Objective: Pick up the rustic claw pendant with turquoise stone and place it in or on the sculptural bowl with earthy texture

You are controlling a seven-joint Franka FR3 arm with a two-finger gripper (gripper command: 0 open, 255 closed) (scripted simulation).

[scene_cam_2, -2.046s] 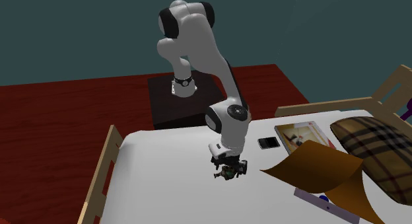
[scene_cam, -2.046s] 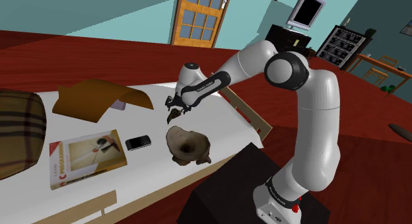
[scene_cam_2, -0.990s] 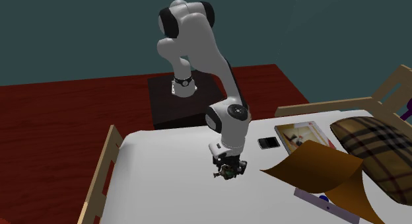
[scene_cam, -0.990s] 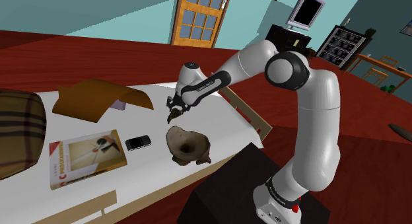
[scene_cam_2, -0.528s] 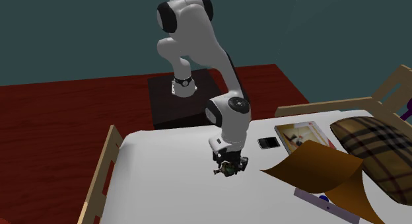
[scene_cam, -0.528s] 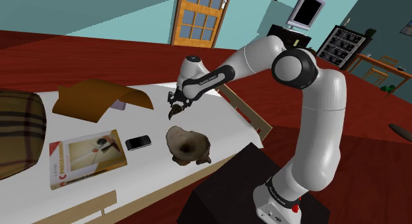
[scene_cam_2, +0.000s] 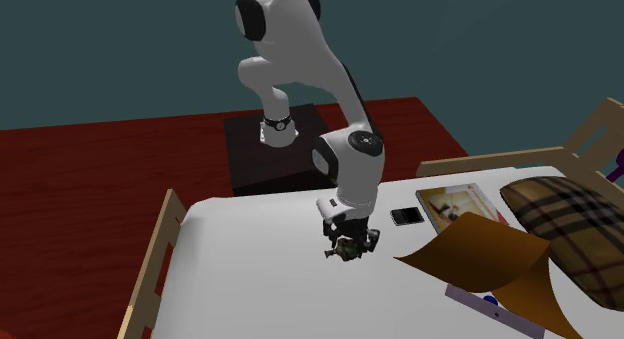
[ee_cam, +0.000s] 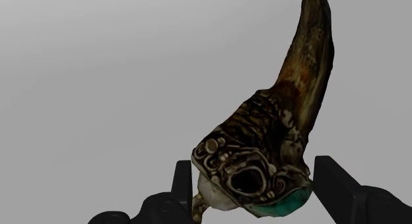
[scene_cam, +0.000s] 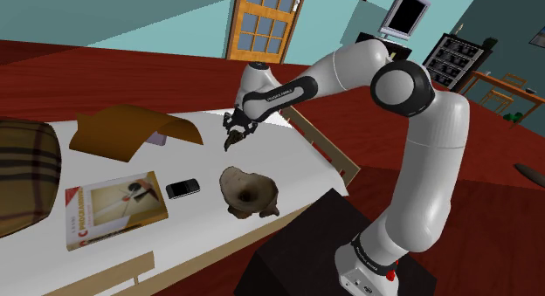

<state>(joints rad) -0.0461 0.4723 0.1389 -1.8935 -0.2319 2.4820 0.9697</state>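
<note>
The claw pendant (ee_cam: 284, 117) is a dark curved claw with an ornate metal cap and a turquoise stone at its base. My gripper (ee_cam: 257, 189) is shut on it, with one black finger (ee_cam: 182, 182) on each side of the cap. In the shoulder view the gripper (scene_cam: 232, 139) hangs above the white surface with the pendant (scene_cam: 231, 146) pointing down. It is just beyond and higher than the brown rough-textured bowl (scene_cam: 247, 191), which stands hollow side up. In the second exterior view the gripper (scene_cam_2: 347, 247) holds the pendant (scene_cam_2: 348, 251) off the surface.
On the white surface (scene_cam: 201, 233) lie a black phone (scene_cam: 182, 188), a book (scene_cam: 113, 209), a curled brown sheet (scene_cam: 131, 128) and a plaid cushion (scene_cam: 22, 176). Wooden rails (scene_cam: 325, 154) border the surface. The dark stand (scene_cam: 297, 259) is at the lower right.
The arm has risen and lifted the gripper with the pendant higher above the surface, a little farther from the bowl. The grip has stayed shut.
</note>
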